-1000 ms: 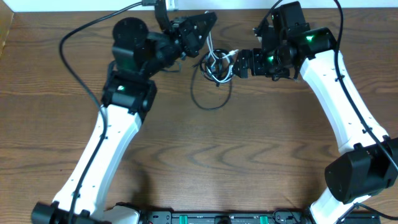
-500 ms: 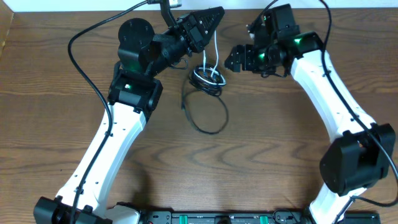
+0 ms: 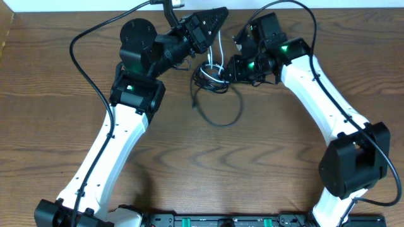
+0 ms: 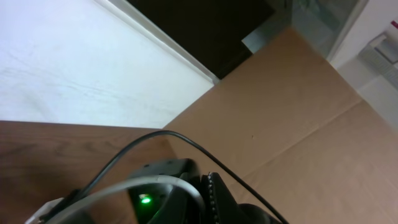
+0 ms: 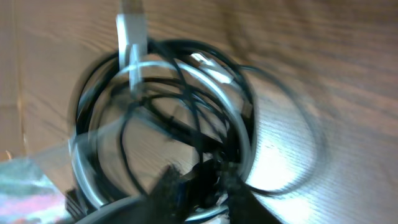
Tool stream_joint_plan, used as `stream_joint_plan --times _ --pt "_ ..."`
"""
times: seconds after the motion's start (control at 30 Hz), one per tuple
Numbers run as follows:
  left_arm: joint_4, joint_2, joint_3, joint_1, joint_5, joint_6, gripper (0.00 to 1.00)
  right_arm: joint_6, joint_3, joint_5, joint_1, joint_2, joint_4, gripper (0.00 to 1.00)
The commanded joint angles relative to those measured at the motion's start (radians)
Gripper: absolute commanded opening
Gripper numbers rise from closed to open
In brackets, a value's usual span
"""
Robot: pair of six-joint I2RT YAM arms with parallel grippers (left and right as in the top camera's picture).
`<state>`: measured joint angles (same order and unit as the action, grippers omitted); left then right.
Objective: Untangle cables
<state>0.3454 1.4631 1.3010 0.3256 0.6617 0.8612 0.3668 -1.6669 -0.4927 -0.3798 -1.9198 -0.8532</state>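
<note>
above the wooden table (image 3: 252, 167) the left gripper (image 3: 218, 16) pinches the white cable (image 3: 219, 47) above the black cables (image 3: 211, 77), while i cannot tell how wide the right gripper (image 3: 234, 66) is; a hard pull could cinch the knot.

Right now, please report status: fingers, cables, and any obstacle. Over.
Left fingers appear shut on white cable, lifted. Right fingers at the black cables, grip unclear, wrist view blurred. Cables knotted, hanging above table.

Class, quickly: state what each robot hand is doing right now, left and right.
Left hand: closed, apparently holding the white cable.
Right hand: at the cable bundle; blurred, cannot tell.
</note>
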Motion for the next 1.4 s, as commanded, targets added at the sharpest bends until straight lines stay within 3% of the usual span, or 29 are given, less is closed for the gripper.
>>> stream_joint_plan --times 0.0,0.17,0.3,0.47,0.6,0.8,1.03,1.2,1.3,1.37 --pt "0.016 -0.018 0.015 0.002 0.041 0.002 0.08 0.011 0.015 0.047 0.008 -0.018 -0.002 0.01" --pt "0.016 -0.018 0.015 0.001 0.057 0.002 0.07 0.011 0.015 0.088 0.030 -0.018 0.000 0.01" --pt "0.017 -0.019 0.015 0.000 0.060 0.003 0.08 0.050 0.015 0.257 0.051 -0.018 -0.018 0.01" --pt "0.152 -0.018 0.015 -0.018 0.053 0.105 0.07 0.093 0.023 0.441 0.066 -0.018 -0.054 0.01" --pt "0.257 -0.019 0.015 -0.047 0.049 0.137 0.07 0.084 0.038 0.366 0.065 -0.018 -0.054 0.01" --pt "0.259 -0.019 0.015 -0.055 0.010 0.163 0.07 -0.073 0.038 0.059 0.064 -0.018 -0.004 0.01" --pt "0.173 -0.019 0.015 -0.061 0.010 0.116 0.07 0.132 0.038 0.304 0.085 -0.018 0.005 0.01" --pt "0.105 -0.019 0.015 -0.078 -0.002 0.120 0.08 0.162 0.038 0.336 0.138 -0.018 -0.005 0.01" --pt "0.187 -0.019 0.015 -0.085 -0.004 0.169 0.07 0.212 0.038 0.283 0.174 -0.018 -0.001 0.01" --pt "0.224 -0.019 0.015 -0.088 -0.005 0.174 0.07 0.153 0.038 0.106 0.188 -0.018 0.031 0.01"
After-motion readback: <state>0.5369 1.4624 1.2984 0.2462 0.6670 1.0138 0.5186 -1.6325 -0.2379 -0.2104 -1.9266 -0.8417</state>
